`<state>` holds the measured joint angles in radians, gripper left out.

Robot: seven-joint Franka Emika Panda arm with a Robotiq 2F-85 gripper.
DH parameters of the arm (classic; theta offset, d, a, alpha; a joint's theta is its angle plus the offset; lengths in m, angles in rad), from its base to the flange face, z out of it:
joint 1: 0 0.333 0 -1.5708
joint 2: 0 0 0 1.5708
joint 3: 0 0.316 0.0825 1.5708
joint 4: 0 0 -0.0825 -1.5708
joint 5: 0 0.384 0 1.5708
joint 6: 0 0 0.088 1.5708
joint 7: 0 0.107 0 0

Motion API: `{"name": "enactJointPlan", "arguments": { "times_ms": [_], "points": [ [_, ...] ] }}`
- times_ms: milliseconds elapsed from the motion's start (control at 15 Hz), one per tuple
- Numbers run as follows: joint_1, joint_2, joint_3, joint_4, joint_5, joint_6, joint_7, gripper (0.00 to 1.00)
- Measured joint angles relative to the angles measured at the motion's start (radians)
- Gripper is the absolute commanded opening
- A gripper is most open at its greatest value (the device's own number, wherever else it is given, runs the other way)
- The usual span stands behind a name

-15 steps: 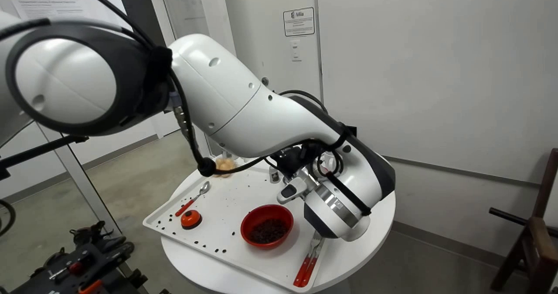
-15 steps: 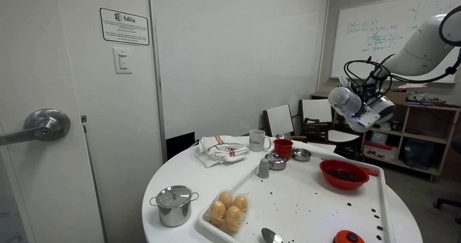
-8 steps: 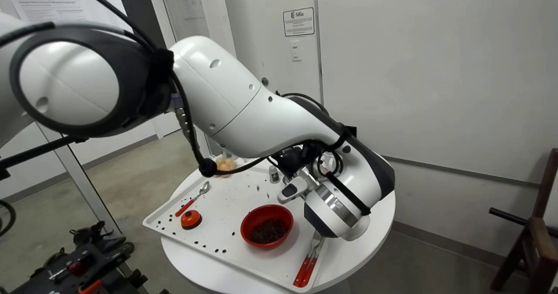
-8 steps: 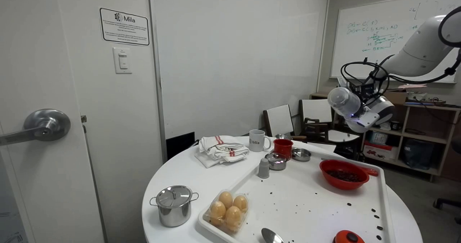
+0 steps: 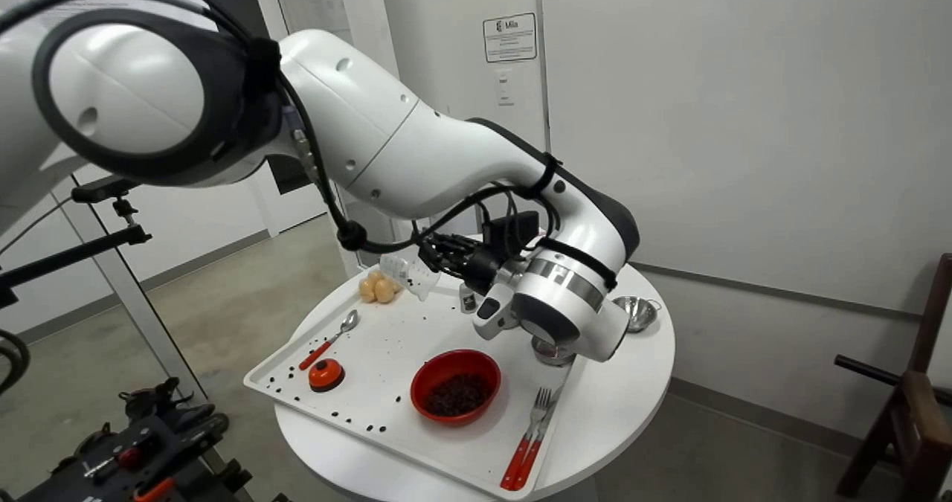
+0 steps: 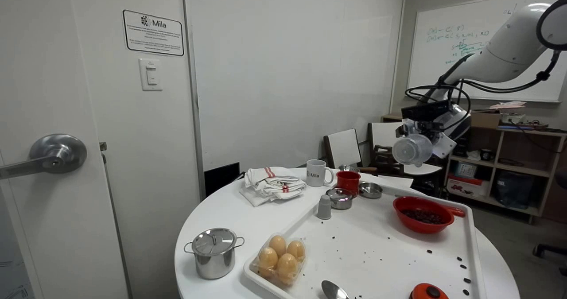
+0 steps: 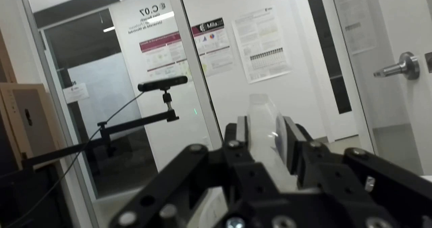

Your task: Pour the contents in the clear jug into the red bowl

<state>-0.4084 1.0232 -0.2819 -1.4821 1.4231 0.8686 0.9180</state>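
One clear jug (image 6: 412,149) is hanging tilted in the air, higher than the red bowl (image 5: 446,364) and apart from it, in both exterior views. The gripper (image 7: 265,130) is pinching the jug, its two fingers (image 7: 241,130) pressing the see-through plastic from either side, a detail that only the wrist view is showing up close, with printed posters (image 7: 261,45) filling the background. Inside the bowl, dark loose pieces (image 5: 457,396) are lying in a heap; others are lying scattered over the white tray (image 5: 387,353), on the side of the bowl away from a red-handled fork (image 5: 537,415). That fork is resting just beside the bowl, showing its tines in an exterior view, where a spoon (image 5: 321,350) is lying at full length across the tray from the bowl, near a round orange-red piece (image 5: 327,375) with a black top. Tan eggs (image 6: 287,265) are sitting well apart from the bowl in both exterior views, four of them showing in an exterior view that is also taking in a lidded metal pot (image 6: 215,254) and a folded cloth (image 6: 272,184). Nearer the bowl in that view, a red cup (image 6: 348,181) is standing near a white mug (image 6: 315,174).
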Motion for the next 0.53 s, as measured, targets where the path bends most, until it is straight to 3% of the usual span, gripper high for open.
{"name": "enactJointPlan", "arguments": {
  "times_ms": [533],
  "points": [
    [0.199,-0.180,-0.014,-0.095,-0.229,0.285,-0.172,0.10]
  ]
}}
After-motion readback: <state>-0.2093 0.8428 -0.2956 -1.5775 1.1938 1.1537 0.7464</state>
